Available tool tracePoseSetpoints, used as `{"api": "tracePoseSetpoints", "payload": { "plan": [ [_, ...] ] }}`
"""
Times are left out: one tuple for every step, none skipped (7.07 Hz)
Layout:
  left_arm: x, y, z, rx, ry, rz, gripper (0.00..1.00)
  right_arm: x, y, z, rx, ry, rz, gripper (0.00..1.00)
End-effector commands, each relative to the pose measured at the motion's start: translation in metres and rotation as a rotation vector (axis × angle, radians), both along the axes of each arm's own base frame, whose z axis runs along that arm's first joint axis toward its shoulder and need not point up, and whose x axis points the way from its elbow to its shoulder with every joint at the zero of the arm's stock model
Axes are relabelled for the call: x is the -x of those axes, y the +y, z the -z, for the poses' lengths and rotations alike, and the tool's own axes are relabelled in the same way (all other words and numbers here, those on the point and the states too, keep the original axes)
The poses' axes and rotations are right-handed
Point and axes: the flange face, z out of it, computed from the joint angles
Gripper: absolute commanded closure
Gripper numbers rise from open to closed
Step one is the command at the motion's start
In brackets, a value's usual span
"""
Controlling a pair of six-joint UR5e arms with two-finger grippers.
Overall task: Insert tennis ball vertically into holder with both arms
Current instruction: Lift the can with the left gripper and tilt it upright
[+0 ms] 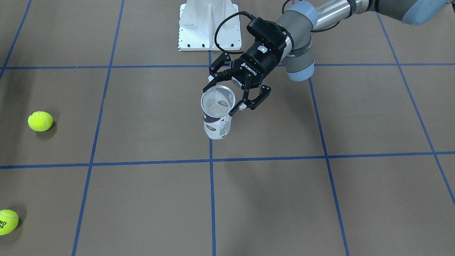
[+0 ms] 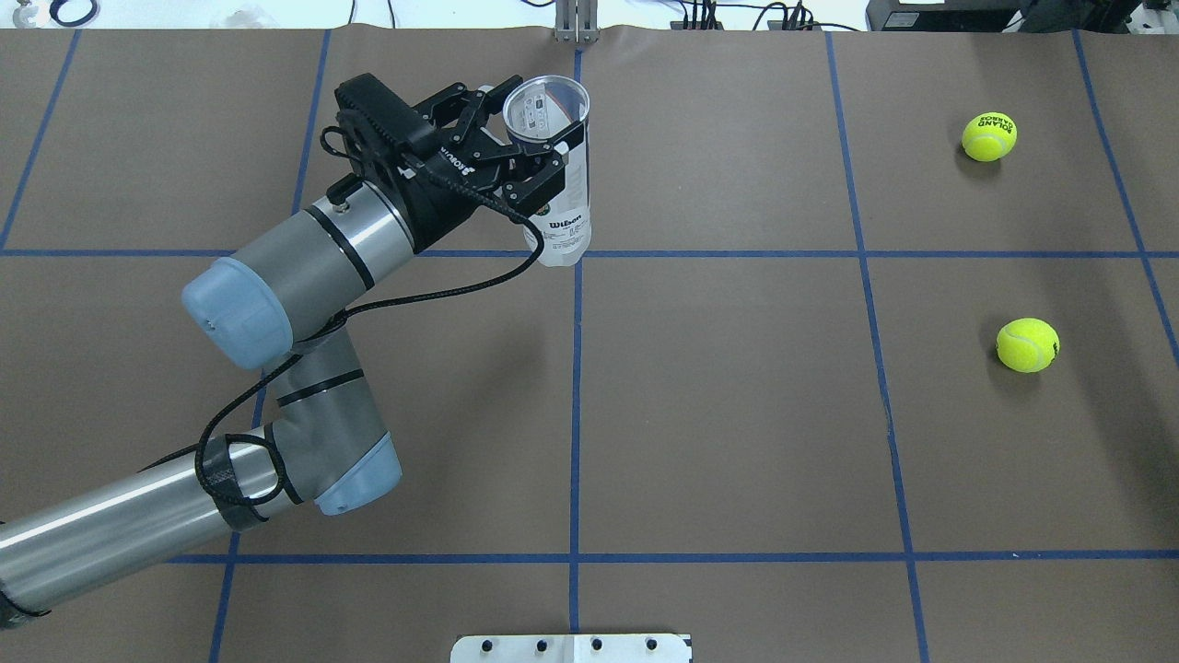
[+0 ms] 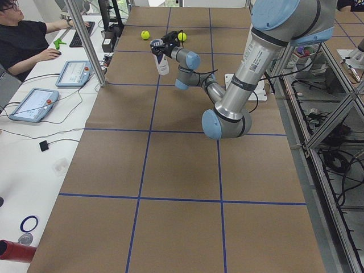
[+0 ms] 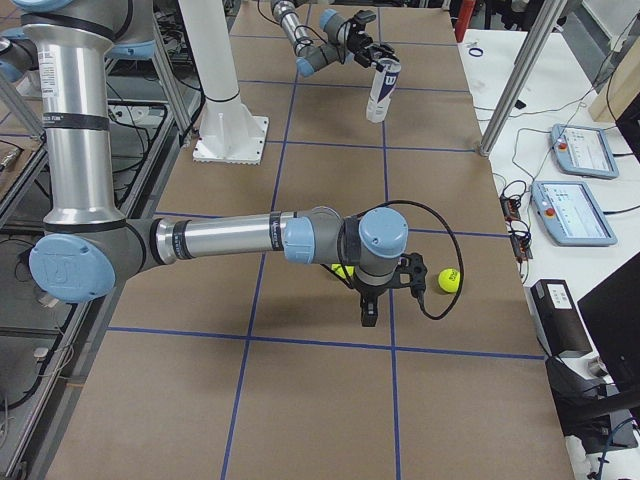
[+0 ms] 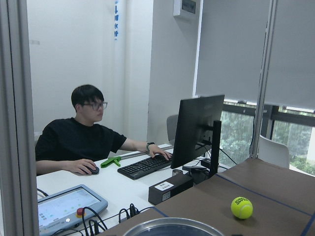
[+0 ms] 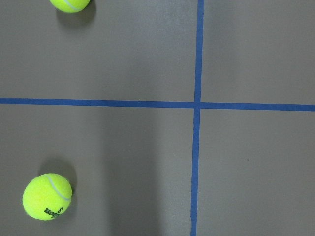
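The holder (image 1: 217,122), a clear tennis-ball can with a navy-and-white label, is held upright in the air with its open mouth up near the table's middle line; it looks empty. My left gripper (image 1: 222,99) is shut on its upper part from the side, also seen in the overhead view (image 2: 542,138). The can's rim (image 5: 172,227) shows at the bottom of the left wrist view. Two yellow tennis balls (image 2: 1027,344) (image 2: 989,136) lie on my right side of the table. My right gripper (image 4: 366,318) points down near them, above the table; it is open.
The white pedestal base (image 1: 209,25) stands at the robot's edge of the table. The right wrist view looks straight down on both balls (image 6: 47,196) (image 6: 70,4) and blue tape lines. An operator (image 5: 83,132) sits at a desk beyond the far edge.
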Motion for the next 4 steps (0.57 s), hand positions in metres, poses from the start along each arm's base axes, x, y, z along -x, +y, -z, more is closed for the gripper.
{"api": "tracePoseSetpoints", "payload": {
  "plan": [
    [-0.012,-0.007,-0.059,-0.027,0.040,0.009,0.62,0.000,0.000,0.001,-0.002,-0.001,0.000,0.01],
    [-0.018,-0.009,-0.075,-0.039,-0.027,0.033,0.62,0.000,0.000,0.000,-0.001,0.000,0.000,0.01],
    [-0.021,-0.008,-0.079,-0.046,-0.043,0.038,0.62,0.000,0.000,0.000,0.001,-0.001,0.000,0.01],
    [-0.028,-0.004,-0.084,-0.040,-0.054,0.027,0.62,0.000,0.000,0.000,0.001,-0.001,0.000,0.01]
  ]
}}
